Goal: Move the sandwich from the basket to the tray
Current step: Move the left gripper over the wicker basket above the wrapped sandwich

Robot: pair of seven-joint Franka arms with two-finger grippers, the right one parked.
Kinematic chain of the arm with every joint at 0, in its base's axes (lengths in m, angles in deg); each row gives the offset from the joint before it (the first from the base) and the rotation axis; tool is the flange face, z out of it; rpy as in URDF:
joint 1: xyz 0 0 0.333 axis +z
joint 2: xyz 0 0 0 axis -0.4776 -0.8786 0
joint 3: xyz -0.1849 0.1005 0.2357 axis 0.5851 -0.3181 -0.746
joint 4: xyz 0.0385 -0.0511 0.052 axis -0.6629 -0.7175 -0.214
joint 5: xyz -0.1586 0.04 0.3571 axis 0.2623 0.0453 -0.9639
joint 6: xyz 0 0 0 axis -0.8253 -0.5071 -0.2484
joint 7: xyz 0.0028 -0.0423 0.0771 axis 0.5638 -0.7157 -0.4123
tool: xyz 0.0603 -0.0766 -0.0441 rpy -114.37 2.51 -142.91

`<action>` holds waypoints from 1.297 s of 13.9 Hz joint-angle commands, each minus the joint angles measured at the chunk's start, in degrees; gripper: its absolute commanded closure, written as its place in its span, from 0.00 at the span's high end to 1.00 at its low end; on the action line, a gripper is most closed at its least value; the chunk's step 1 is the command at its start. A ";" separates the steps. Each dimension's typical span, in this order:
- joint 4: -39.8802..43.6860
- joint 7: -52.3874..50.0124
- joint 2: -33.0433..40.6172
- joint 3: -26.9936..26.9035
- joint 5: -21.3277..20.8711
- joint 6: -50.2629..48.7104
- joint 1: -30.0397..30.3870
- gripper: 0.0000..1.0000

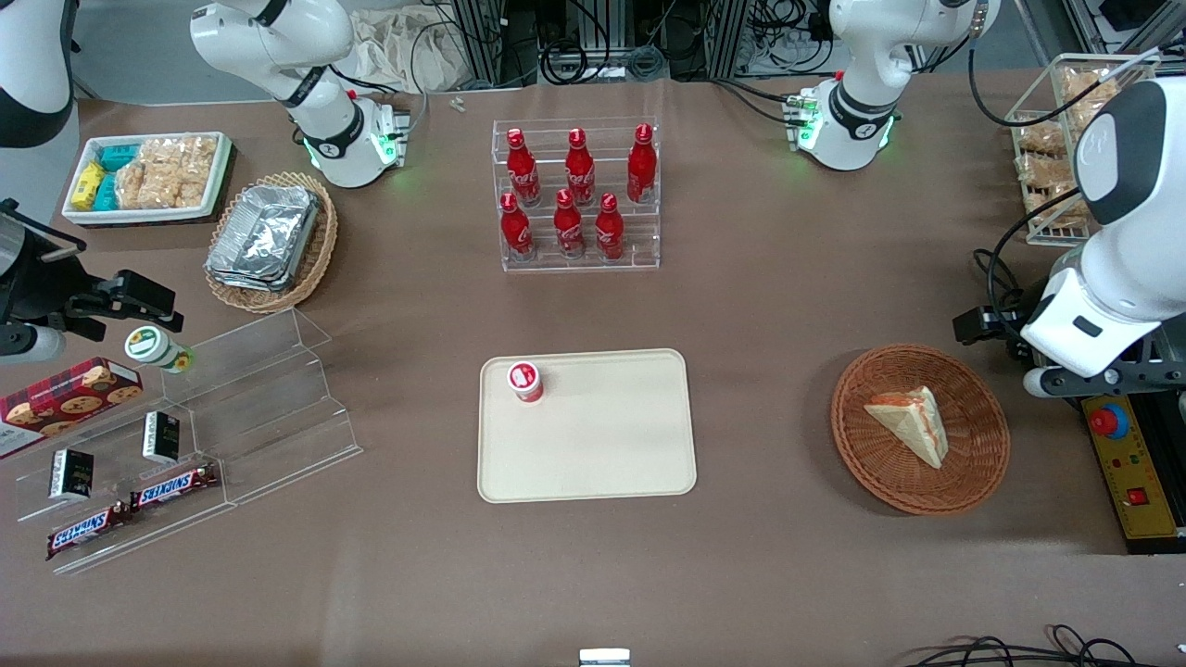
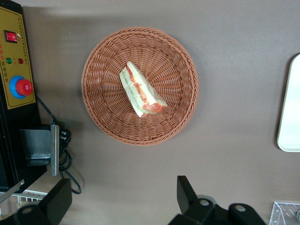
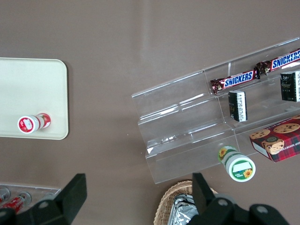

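The sandwich, a pale bread wedge with red-orange and green filling at its edge, lies in the round reddish-brown wicker basket toward the working arm's end of the table. My gripper hangs above the table beside the basket, a little farther from the front camera. It is open, its fingers wide apart with nothing between them. The cream tray lies flat mid-table, well apart from the basket.
A small red-lidded cup stands on the tray's corner. A clear rack of red bottles is farther back. A yellow control box with a red button sits beside the basket at the table's end, with a wire basket of snacks farther back.
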 commanded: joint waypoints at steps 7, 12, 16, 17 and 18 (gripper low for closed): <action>0.21 0.22 -1.99 -0.77 4.07 -1.86 3.09 0.99; -4.09 -3.27 -2.88 -1.12 4.70 5.93 3.98 0.99; -12.18 -14.85 -1.73 -0.95 4.18 17.36 3.46 0.99; -12.88 -16.63 -2.43 -0.86 3.91 19.21 3.46 0.99; -13.32 -16.74 -2.61 -0.86 3.91 20.45 3.63 0.99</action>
